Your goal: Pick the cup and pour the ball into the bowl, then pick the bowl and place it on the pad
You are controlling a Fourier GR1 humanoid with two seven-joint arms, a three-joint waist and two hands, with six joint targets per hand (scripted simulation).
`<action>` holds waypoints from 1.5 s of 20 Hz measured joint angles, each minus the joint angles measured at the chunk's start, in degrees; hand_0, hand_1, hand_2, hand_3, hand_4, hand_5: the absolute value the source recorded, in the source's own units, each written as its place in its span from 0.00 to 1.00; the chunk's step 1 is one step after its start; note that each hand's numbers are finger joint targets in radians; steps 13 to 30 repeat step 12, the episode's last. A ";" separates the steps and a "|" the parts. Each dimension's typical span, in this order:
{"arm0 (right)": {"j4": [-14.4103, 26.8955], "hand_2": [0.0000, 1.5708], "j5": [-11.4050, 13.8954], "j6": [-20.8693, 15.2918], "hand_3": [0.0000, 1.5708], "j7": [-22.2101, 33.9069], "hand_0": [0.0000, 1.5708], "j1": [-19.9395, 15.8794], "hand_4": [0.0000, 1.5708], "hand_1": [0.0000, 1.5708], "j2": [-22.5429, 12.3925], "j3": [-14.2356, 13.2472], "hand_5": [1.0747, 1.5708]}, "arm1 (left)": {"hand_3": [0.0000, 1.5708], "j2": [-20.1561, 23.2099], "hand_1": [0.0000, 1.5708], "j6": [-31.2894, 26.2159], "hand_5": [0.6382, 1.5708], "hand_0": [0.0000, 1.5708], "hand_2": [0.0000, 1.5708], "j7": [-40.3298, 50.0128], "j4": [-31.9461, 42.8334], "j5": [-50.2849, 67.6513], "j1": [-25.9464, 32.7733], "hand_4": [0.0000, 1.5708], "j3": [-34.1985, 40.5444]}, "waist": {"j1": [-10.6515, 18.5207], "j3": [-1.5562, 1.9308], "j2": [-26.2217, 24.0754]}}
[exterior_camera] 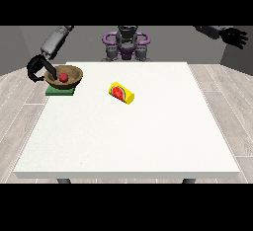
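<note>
The hand at the view's left (37, 67) hangs at the table's left edge, its arm coming down from the robot's shoulder at an angle. Its fingers reach to the near rim of the bowl (72, 79) and seem curled on it, but I cannot tell for sure if they grip it. The bowl is brown and sits upright on the green pad (55, 92), just beside this hand. A red ball (63, 77) lies inside the bowl. The yellow cup (122, 93) lies on its side on the white table (128, 141), near the middle, well apart from the hand. Its long axis runs from upper left to lower right. The hand at the view's right (235, 37) is raised high beside the table, fingers spread and relaxed, holding nothing.
</note>
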 measured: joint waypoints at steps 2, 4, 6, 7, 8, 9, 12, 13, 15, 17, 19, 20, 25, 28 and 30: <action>1.47 0.23 -0.76 1.82 0.28 -0.81 0.00 -0.35 0.00 0.00 -0.93 -0.68 0.68 | 0.00 0.69 0.00 -0.68 0.98 0.00 0.00 0.29 -0.26 0.57 0.13 0.75 0.34 | 0.10 0.00 0.43; 2.55 0.09 -0.89 2.49 0.06 -0.55 0.00 -0.92 0.00 0.00 -1.24 -0.70 0.59 | 0.00 0.00 0.00 -0.03 0.97 0.00 0.00 1.13 -1.29 0.47 0.70 0.74 -0.18 | 0.37 0.01 -0.60; 3.40 0.00 -0.70 3.08 0.00 0.09 0.00 -1.35 0.00 0.00 -1.69 -0.43 0.58 | 0.00 -1.32 0.00 0.66 1.00 0.00 0.00 2.00 -3.08 -0.20 1.20 0.64 -1.64 | 0.44 0.00 -1.92; 3.92 0.00 -0.50 3.10 0.00 0.72 0.00 -1.90 0.00 0.00 -1.96 -0.27 0.57 | 0.00 -2.46 0.00 1.22 0.99 0.00 0.00 3.22 -4.66 -0.40 1.06 0.57 -2.83 | 0.64 0.03 -2.77; 4.60 0.00 -0.22 3.23 0.00 1.49 0.00 -1.94 0.00 0.00 -1.98 0.02 0.56 | 0.00 -4.09 0.00 1.78 0.99 0.00 0.00 5.06 -6.47 -0.56 1.18 0.57 -4.43 | 0.81 0.04 -4.55; 5.00 0.00 0.11 3.62 0.00 2.31 0.00 -1.79 0.00 0.00 -2.08 0.45 0.57 | 0.00 -5.60 0.00 2.54 0.99 0.00 0.00 6.56 -7.93 -0.93 1.57 0.57 -5.82 | 0.81 0.04 -6.44; 3.67 0.00 0.65 5.47 0.00 5.68 0.00 -3.42 0.30 0.00 -1.14 2.37 0.72 | 0.00 -9.25 0.00 5.05 0.99 0.00 0.00 9.73 -8.88 -2.52 2.71 0.57 -8.91 | -0.28 -0.01 -12.83; 3.67 0.00 0.65 5.47 0.00 5.68 0.00 -3.42 0.30 0.00 -1.14 2.37 0.72 | 0.00 -9.25 0.00 5.05 0.99 0.00 0.00 9.73 -8.88 -2.52 2.71 0.57 -8.91 | -0.28 -0.01 -12.83; 3.67 0.00 0.65 5.47 0.00 5.68 0.00 -3.42 0.30 0.00 -1.14 2.37 0.72 | 0.00 -9.25 0.00 5.05 0.99 0.00 0.00 9.73 -8.88 -2.52 2.71 0.57 -8.91 | -0.28 -0.01 -12.83; 3.67 0.00 0.65 5.47 0.00 5.68 0.00 -3.42 0.30 0.00 -1.14 2.37 0.72 | 0.00 -9.25 0.00 5.05 0.99 0.00 0.00 9.73 -8.88 -2.52 2.71 0.57 -8.91 | -0.28 -0.01 -12.83; 3.67 0.00 0.65 5.47 0.00 5.68 0.00 -3.42 0.30 0.00 -1.14 2.37 0.72 | 0.00 -9.25 0.00 5.05 0.99 0.00 0.00 9.73 -8.88 -2.52 2.71 0.57 -8.91 | -0.28 -0.01 -12.83; 3.67 0.00 0.65 5.47 0.00 5.68 0.00 -3.42 0.30 0.00 -1.14 2.37 0.72 | 0.00 -9.25 0.00 5.05 0.99 0.00 0.00 9.73 -8.88 -2.52 2.71 0.57 -8.91 | -0.28 -0.01 -12.83; 3.67 0.00 0.65 5.47 0.00 5.68 0.00 -3.42 0.30 0.00 -1.14 2.37 0.72 | 0.00 -9.25 0.00 5.05 0.99 0.00 0.00 9.73 -8.88 -2.52 2.71 0.57 -8.91 | -0.28 -0.01 -12.83; 3.67 0.00 0.65 5.47 0.00 5.68 0.00 -3.42 0.30 0.00 -1.14 2.37 0.72 | 0.00 -9.25 0.00 5.05 0.99 0.00 0.00 9.73 -8.88 -2.52 2.71 0.57 -8.91 | -0.28 -0.01 -12.83; 3.67 0.00 0.65 5.47 0.00 5.68 0.00 -3.42 0.30 0.00 -1.14 2.37 0.72 | 0.00 -9.25 0.00 5.05 0.99 0.00 0.00 9.73 -8.88 -2.52 2.71 0.57 -8.91 | -0.28 -0.01 -12.83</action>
